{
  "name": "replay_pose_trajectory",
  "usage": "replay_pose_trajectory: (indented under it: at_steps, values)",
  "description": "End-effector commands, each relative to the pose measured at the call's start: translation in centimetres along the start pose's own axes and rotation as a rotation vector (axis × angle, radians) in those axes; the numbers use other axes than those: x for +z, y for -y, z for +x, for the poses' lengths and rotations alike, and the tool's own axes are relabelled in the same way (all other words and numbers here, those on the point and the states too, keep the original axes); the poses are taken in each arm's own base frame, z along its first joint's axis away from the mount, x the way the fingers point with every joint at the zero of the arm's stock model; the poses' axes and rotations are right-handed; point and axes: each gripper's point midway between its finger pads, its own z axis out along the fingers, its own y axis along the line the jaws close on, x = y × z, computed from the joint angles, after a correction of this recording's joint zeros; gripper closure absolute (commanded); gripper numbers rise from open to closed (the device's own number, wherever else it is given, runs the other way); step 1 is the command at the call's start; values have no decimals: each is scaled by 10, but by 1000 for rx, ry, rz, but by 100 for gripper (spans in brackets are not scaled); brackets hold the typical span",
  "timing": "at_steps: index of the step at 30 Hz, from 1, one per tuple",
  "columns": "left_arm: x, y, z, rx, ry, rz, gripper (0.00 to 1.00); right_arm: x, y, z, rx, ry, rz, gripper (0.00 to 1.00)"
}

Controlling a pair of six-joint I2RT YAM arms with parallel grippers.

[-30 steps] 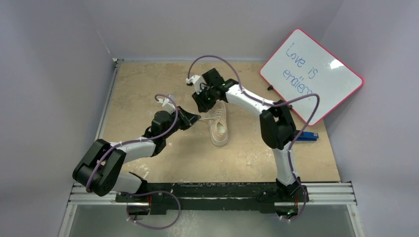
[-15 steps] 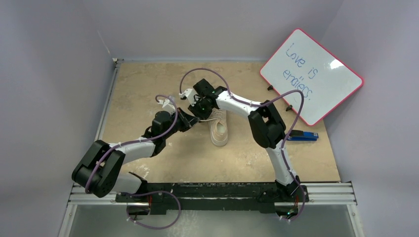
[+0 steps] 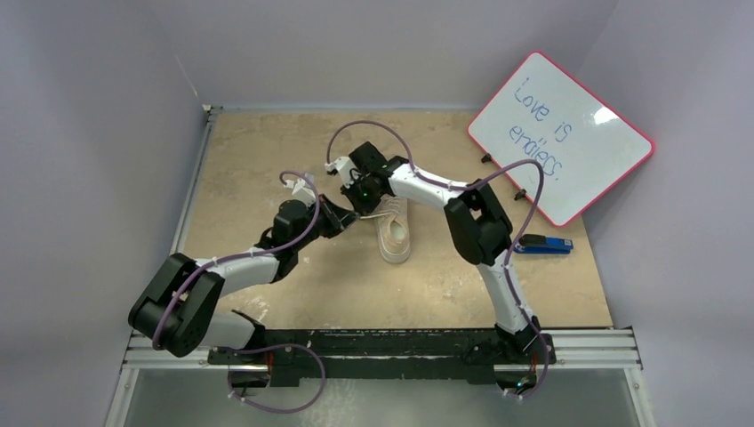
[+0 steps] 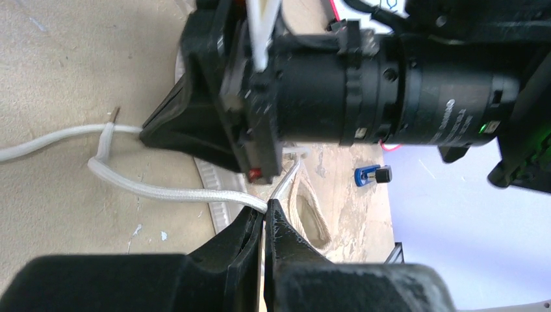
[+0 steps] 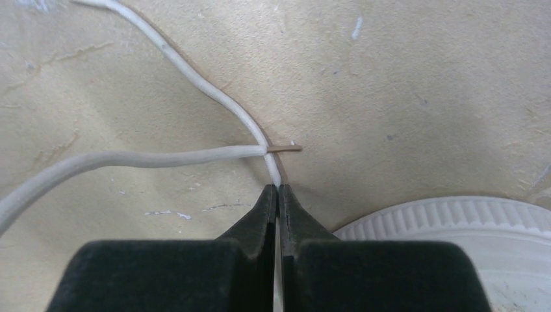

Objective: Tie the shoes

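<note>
The cream shoe point(image 3: 394, 233) lies mid-table, its ribbed sole point(image 5: 455, 221) at the right wrist view's lower right. My left gripper point(image 3: 349, 216) is just left of the shoe, and it point(image 4: 265, 209) is shut on one cream lace point(image 4: 162, 190) that runs off to the left. My right gripper point(image 3: 356, 197) sits low right beside it. Its closed fingers point(image 4: 156, 130) hold the other lace point(image 4: 52, 136). In the right wrist view that gripper point(image 5: 278, 190) pinches a lace point(image 5: 195, 78) that curves up-left. A second lace point(image 5: 130, 158) with a brown tip crosses it.
A pink-framed whiteboard point(image 3: 560, 133) leans at the back right. A blue-and-black stapler point(image 3: 542, 245) lies right of the right arm. Grey walls close in the table at the left, back and right.
The right arm moved down to a low spot right beside the left gripper, and its jaws closed on a lace. The left gripper stayed shut in place.
</note>
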Motion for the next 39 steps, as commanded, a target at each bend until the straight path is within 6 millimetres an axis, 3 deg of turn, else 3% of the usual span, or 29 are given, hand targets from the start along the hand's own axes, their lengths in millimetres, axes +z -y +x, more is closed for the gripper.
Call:
replay_pose_trajectory:
  at_steps: [1,3,6,11,16,23,39]
  values:
    - [-3,27,-16,56,33,70,100,-75,23,-65,137,246,18,100]
    - [-3,30,-17,79,27,70,100,-105,34,-70,208,305,-8,100]
    - [-1,42,-24,118,29,103,100,-132,30,-67,307,361,-85,100]
    - [9,69,-38,174,40,176,100,-162,15,-67,363,451,-146,100]
    - [26,92,-43,183,24,273,100,-190,23,-80,489,599,-221,100]
    - [50,102,-39,203,-40,331,100,-209,27,-97,532,692,-230,100]
    - [61,101,-39,244,-45,341,91,-237,29,-103,544,751,-197,100]
